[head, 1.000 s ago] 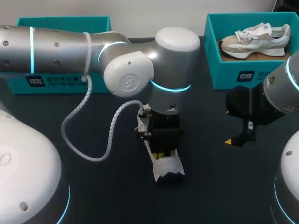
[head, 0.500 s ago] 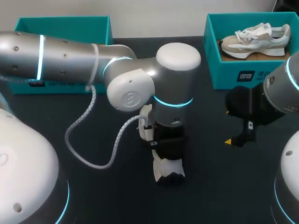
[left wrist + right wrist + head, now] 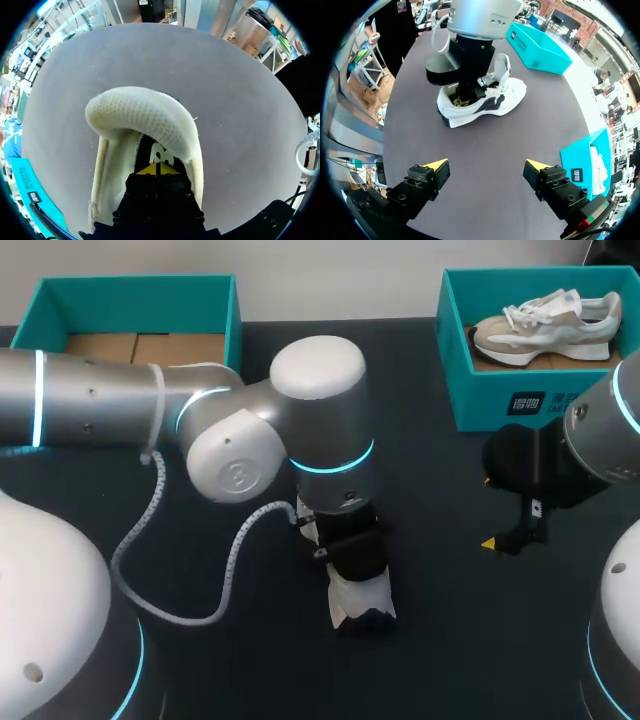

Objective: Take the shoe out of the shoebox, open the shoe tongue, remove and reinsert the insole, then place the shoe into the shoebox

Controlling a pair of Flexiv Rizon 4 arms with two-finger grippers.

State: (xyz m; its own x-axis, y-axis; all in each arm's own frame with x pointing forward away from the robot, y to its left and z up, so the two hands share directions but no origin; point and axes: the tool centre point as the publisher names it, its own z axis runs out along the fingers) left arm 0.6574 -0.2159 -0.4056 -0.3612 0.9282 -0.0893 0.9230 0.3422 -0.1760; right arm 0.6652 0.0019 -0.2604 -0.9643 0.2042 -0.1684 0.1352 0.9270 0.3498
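Shoe [image 3: 362, 598], white, lies on its sole mid-table [image 3: 460, 640]. Left gripper [image 3: 157, 169] is down inside the shoe's opening, yellow tips pressed together over the black insole [image 3: 148, 148]. Right gripper [image 3: 487, 170] has its fingers spread wide, holds nothing, and is well apart from the shoe.

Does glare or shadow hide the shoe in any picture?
Head view: sheen on the left arm, which itself covers most of the white shoe. Left wrist view: the shoe's inside shows dark around the left claw. Right wrist view: shoe evenly lit, partly hidden by the left claw.
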